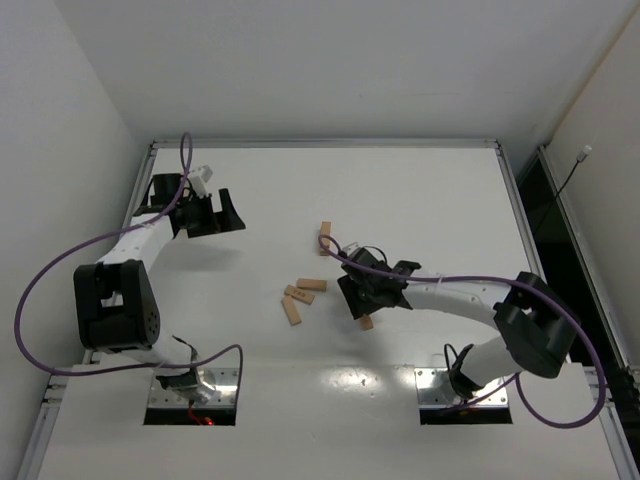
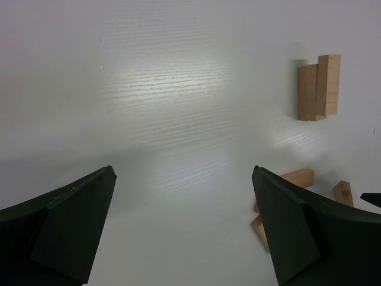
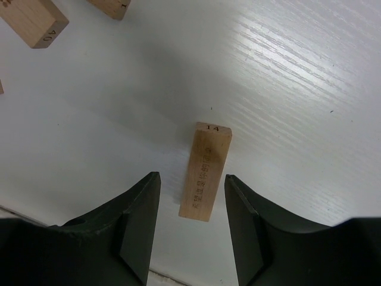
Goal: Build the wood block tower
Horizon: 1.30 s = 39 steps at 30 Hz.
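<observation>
Wood block (image 3: 205, 170) marked 14 lies on the surface (image 3: 309, 89) between the narrowly parted jaws of the right pincer (image 3: 191, 176); the left pincer (image 2: 183, 170) stands wide.

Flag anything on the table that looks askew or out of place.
Little is built yet: three wood blocks lie scattered at odd angles mid-table, a pair sits stacked farther back, and one block lies between the right hand's open fingers.
</observation>
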{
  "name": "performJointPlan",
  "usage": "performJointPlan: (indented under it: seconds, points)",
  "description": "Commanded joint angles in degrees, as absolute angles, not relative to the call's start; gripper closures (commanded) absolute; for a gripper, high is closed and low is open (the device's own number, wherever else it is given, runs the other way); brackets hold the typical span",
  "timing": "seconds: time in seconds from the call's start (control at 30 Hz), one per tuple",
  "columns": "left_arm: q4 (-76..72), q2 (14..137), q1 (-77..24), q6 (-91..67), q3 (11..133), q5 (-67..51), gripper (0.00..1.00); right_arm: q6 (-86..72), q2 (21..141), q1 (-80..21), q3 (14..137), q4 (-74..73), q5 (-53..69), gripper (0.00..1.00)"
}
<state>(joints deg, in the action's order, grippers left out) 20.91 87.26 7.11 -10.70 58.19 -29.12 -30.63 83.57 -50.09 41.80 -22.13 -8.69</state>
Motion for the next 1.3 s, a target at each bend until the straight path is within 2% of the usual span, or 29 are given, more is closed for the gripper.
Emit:
performJointPlan:
  seconds: [0.0, 0.4, 0.73, 0.83, 1.27]
  points:
    - [19.34, 86.84, 7.73, -9.93, 58.01, -29.36, 0.01, -31.55, 84.11, -50.54, 41.84, -19.51, -7.3, 0.56]
    - [19.34, 90.35, 7.73, -9.93, 60.29, -29.36, 0.01, -31.55, 89.56, -48.87, 42.89, -18.46, -4.57, 0.57]
    - [18.81, 93.52, 7.73, -9.4, 59.77, -30.41, 0.01, -31.03, 82.01, -49.57, 41.14, -18.46, -7.29, 0.56]
    - [18.81, 94.04, 7.73, -9.4, 59.77, -30.94, 0.01, -31.03, 81.48, -49.57, 41.13, -18.46, -7.82, 0.52]
    - [18.81, 93.51, 7.73, -9.93, 59.77, -30.94, 0.01, -30.5, 84.37, -47.81, 40.52, -17.84, -7.29, 0.51]
